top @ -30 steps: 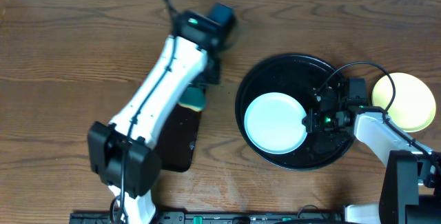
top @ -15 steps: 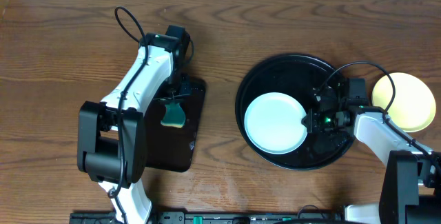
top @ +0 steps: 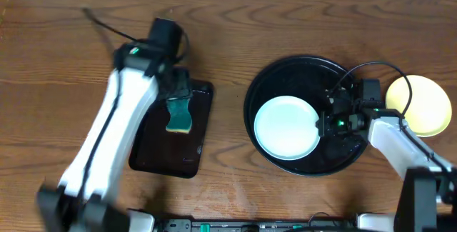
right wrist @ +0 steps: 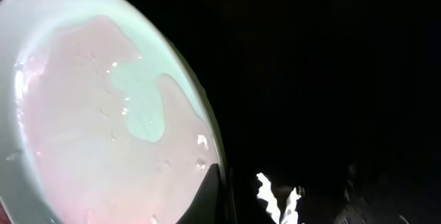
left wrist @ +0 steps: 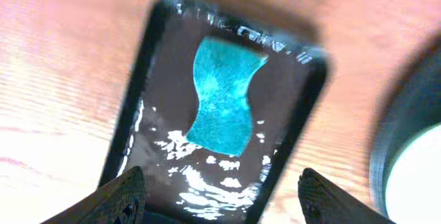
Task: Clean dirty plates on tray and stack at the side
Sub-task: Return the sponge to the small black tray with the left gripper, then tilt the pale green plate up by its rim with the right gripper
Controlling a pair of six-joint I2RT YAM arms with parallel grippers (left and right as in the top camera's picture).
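Looking first at your left gripper [left wrist: 225, 195], you had its jaws spread wide, with nothing between them. The two dark fingertips [left wrist: 127, 193] sat in the bottom corners of the left wrist view. Under them lay a blue-green sponge [left wrist: 222, 96], free and flat inside the small black tray [left wrist: 141, 124]. That tray sat at the left middle of the overhead view on the brown table [top: 64, 61]. Your left arm looked blurry from above.

Your right gripper [top: 319, 125] had its jaws pressed together. They were right at the right edge of the white plate [top: 285, 127]. You could not tell if the edge was caught between them, because the right wrist view was very dark there. In that view the plate filled the left side and looked wet and a bit pink, with a pale green patch.

The white plate lay inside the big round black tray [top: 300, 71], in its lower left part. The big tray was at the right middle of the overhead view. The yellow plate [top: 425, 107] lay on the table just beside the big tray, at the far right edge. A black cable [top: 396, 75] curved over it.
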